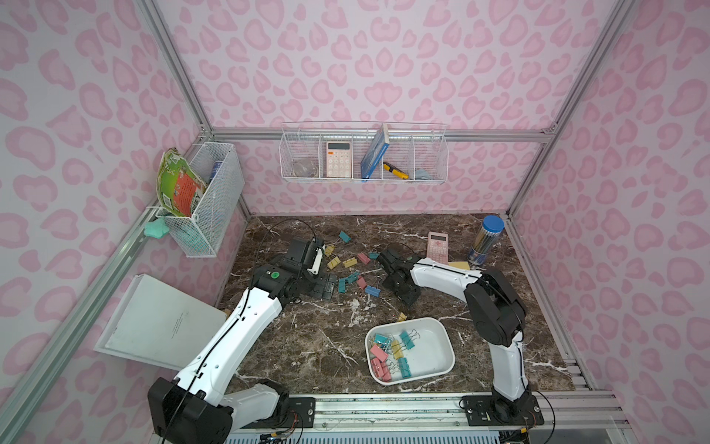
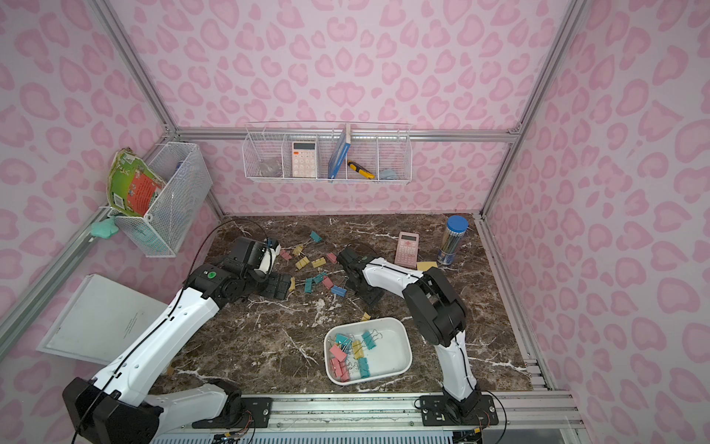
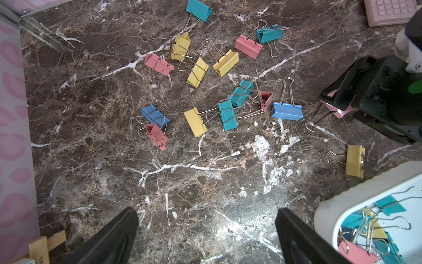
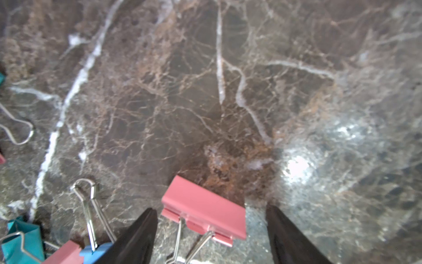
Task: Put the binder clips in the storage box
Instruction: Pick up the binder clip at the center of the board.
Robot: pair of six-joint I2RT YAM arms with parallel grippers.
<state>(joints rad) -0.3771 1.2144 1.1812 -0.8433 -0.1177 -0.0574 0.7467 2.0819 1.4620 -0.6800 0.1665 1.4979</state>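
Nearest you, the storage box (image 1: pixel 430 348) lies on the marble table (image 1: pixel 307 346). It holds several binder clips (image 1: pixel 388 353), bunched at the end toward your left arm. Just past the box's far rim lies a lone yellow clip (image 1: pixel 401 317).

Farther beyond the box, your right gripper (image 4: pixel 210 207) points down at the table with its jaws apart, straddling a pink clip (image 4: pixel 201 198). One finger (image 4: pixel 141 228) is just beside the clip's edge, and bare table shows between the clip and the other finger, so nothing is clamped.

Left of the box and farther off, your left gripper (image 3: pixel 206 212) hangs with its jaws spread wide and nothing between them.

The loose clips (image 1: pixel 351 275) are scattered between the two grippers, some touching. Farthest from the box are a pink calculator (image 1: pixel 438 248) and a blue-capped tube (image 1: pixel 485 240).
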